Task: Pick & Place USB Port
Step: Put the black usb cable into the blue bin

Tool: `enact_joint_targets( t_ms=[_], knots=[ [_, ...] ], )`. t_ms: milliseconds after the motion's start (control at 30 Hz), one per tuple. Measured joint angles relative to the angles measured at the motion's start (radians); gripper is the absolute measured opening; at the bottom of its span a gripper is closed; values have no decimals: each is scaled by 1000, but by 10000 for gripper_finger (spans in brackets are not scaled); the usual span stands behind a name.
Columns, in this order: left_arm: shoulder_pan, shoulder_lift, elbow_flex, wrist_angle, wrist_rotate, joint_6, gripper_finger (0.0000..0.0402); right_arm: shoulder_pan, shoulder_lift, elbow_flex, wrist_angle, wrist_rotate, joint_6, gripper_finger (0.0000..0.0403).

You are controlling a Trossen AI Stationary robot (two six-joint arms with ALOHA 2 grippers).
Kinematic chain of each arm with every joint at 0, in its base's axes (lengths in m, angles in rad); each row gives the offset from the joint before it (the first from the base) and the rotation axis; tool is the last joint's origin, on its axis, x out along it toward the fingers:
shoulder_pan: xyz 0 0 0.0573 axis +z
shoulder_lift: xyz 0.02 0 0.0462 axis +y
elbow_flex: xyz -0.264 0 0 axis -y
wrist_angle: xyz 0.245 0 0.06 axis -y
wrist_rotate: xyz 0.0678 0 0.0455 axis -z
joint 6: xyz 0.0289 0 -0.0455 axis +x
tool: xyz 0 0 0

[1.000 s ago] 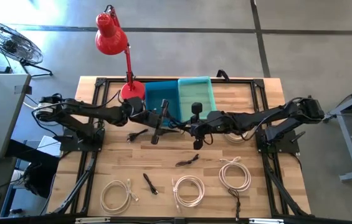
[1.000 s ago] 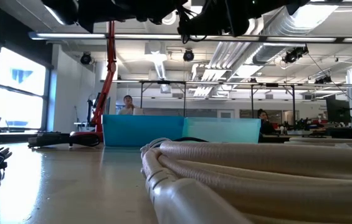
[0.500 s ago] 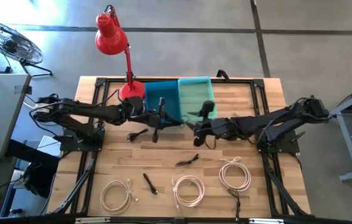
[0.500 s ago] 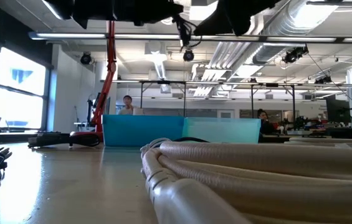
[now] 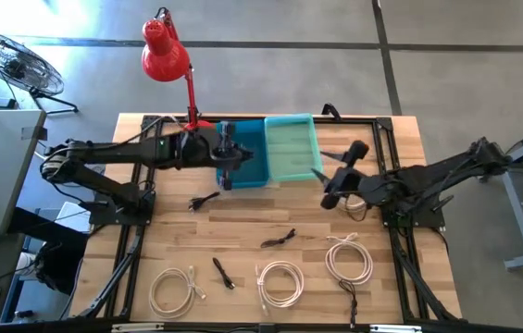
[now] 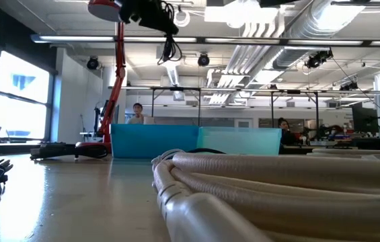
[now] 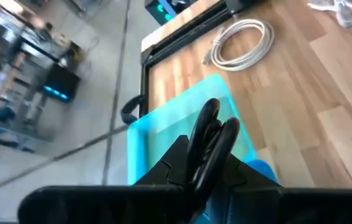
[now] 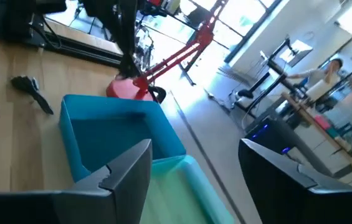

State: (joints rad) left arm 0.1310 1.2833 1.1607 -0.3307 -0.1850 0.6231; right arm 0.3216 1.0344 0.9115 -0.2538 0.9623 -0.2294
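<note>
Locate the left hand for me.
In the high view, the left hand hangs over the blue bin, holding a black cable, just right of the red lamp's base, with the teal bin beyond.

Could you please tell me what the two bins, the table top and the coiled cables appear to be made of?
The blue bin and teal bin look like smooth moulded plastic, uniform in colour and slightly translucent. The table top appears to be wood, showing grained planks with a satin sheen. The white coiled cables seem rubber or vinyl jacketed, matte and flexible.

Wooden table with two bins, red lamp, coiled cables.
</note>
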Motion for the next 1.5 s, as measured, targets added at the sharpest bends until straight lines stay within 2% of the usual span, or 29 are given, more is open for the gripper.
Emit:
enact_joint_targets(
  t_ms=[100,400,567,1100,1233,1500],
  knots=[
    [52,17,64,-102,59,-26,16,-1,-49,0,-45,-1,26,232],
    [185,154,103,-116,223,-105,16,-1,-114,0,-103,-80,106,232],
    [231,229,103,-115,175,-132,16,-1,-110,0,-142,-121,172,232],
    [318,428,103,-126,192,-141,18,-1,-104,-1,-176,-176,260,232],
    [338,452,102,-152,201,-183,52,-1,-104,-1,-187,-217,277,232],
    [340,453,112,-145,197,-182,168,-1,-98,-13,-232,-249,341,232]
  ],
)
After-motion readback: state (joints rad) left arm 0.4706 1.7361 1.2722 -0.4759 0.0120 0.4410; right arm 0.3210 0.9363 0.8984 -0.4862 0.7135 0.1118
